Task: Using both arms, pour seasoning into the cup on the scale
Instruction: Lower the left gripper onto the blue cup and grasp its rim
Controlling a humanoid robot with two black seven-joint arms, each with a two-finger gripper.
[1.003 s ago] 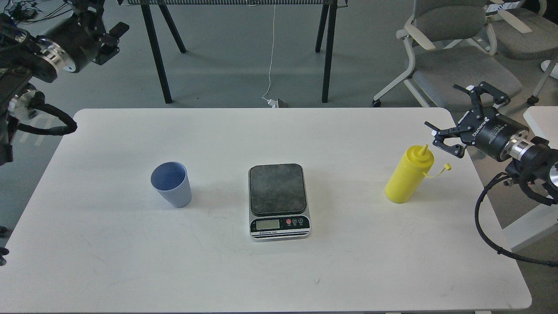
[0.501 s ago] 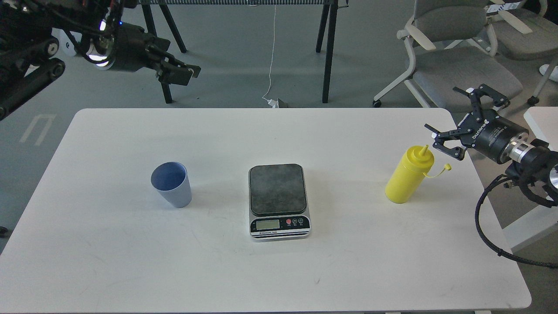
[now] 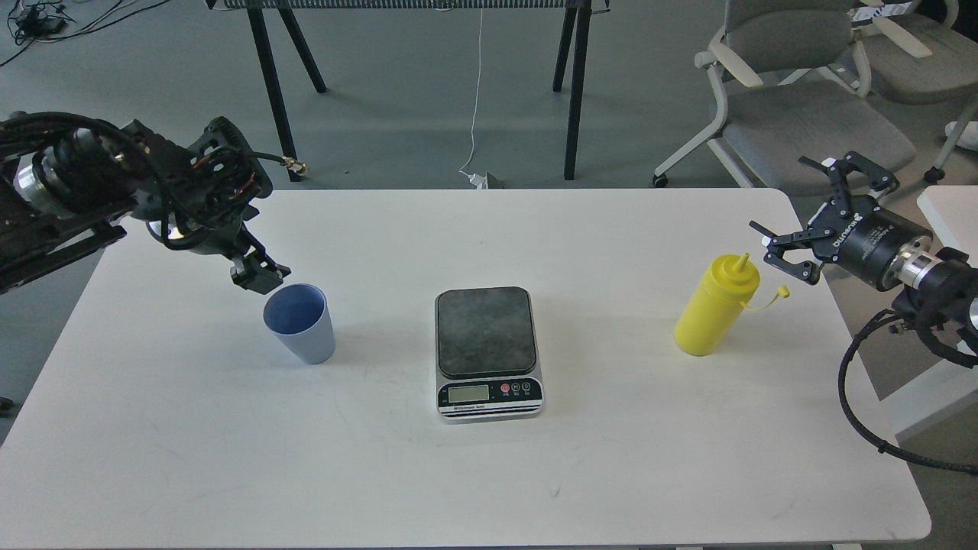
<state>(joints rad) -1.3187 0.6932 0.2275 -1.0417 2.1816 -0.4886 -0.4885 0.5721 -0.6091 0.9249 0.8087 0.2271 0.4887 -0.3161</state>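
The light blue cup (image 3: 300,323) stands upright on the white table (image 3: 458,473), left of the scale (image 3: 487,352), whose dark plate is bare. The yellow seasoning bottle (image 3: 715,307) stands upright at the right, its cap hanging off the nozzle. My left gripper (image 3: 258,273) hangs just above and behind the cup's far-left rim; its fingers are dark and cannot be told apart. My right gripper (image 3: 814,206) is open, its fingers spread wide, just right of and slightly above the bottle's top, not touching it.
Grey office chairs (image 3: 795,92) stand beyond the table's far right corner. Black legs of another table (image 3: 275,92) stand behind the far edge. A second white surface (image 3: 951,206) is at the right, behind my right arm.
My left arm swung down from above the far left of the table to just behind the cup. My right gripper shifted slightly to the right. Cup, scale and bottle have not moved.
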